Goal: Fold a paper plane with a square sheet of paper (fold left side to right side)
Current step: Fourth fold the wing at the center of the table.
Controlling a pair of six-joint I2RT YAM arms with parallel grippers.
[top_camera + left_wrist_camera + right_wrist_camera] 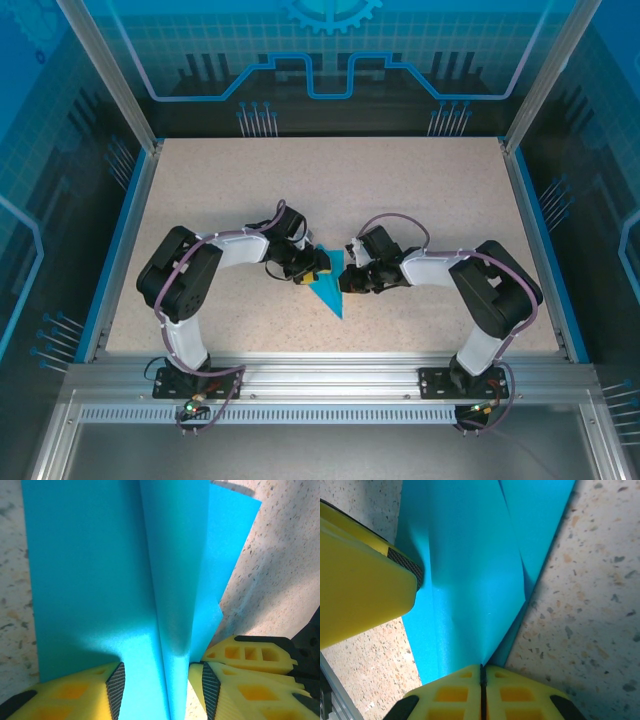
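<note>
Jaws of the left gripper (160, 680) are standing about half open, one finger sitting on each side of a raised crease in the paper plane (90, 580). This teal plane is lying on the table (400, 200) between both arms, its tip pointing toward the near edge. Jaws of the right gripper (481, 675) are pressing shut on its lifted edge.

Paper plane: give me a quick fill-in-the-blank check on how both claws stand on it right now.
1. The right claw is ___ on a fold of the paper plane.
2. On the left claw the jaws stand ___, with a raised crease between them.
3. From above, the paper plane lies ___ the two claws on the table.
Missing words: shut; open; between.
</note>
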